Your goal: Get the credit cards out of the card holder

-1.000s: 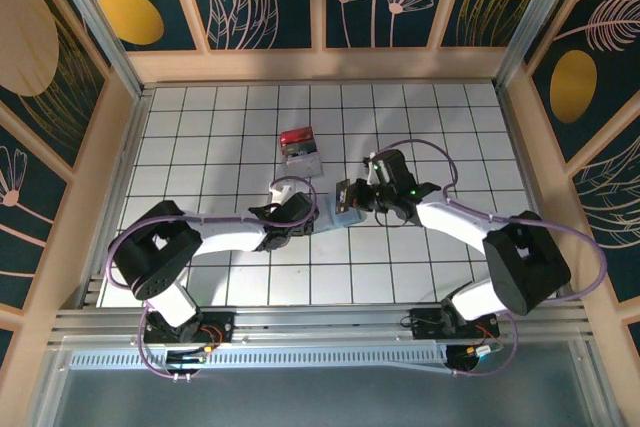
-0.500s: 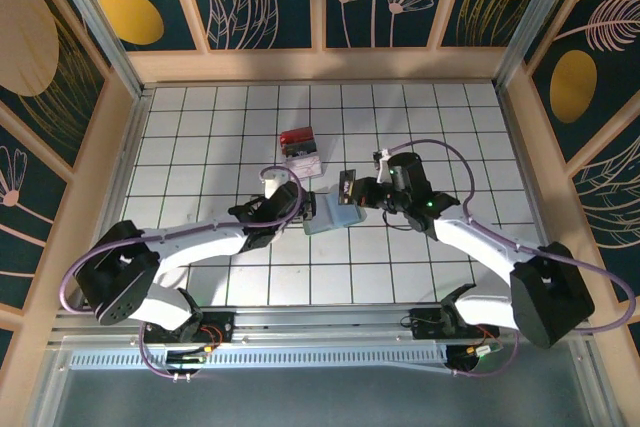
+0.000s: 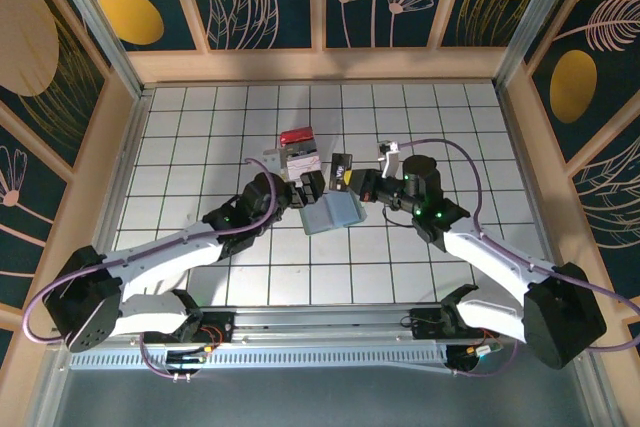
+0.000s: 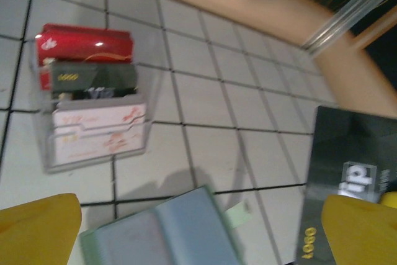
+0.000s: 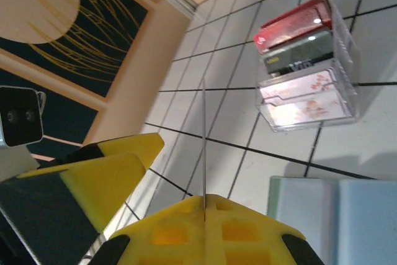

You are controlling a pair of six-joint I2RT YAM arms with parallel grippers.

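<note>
Fingers (image 5: 248,233) of the right gripper (image 3: 352,179) are clamped on a black card (image 4: 347,166), held clear of the open card holder (image 3: 335,213); the left gripper (image 4: 198,228) is spread wide. Setting this card down is judged next.

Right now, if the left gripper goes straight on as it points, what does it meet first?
Probably the open card holder, between the left gripper's open fingers. Depth is unclear; it might reach tile just past it. The black card is off to the right.
</note>
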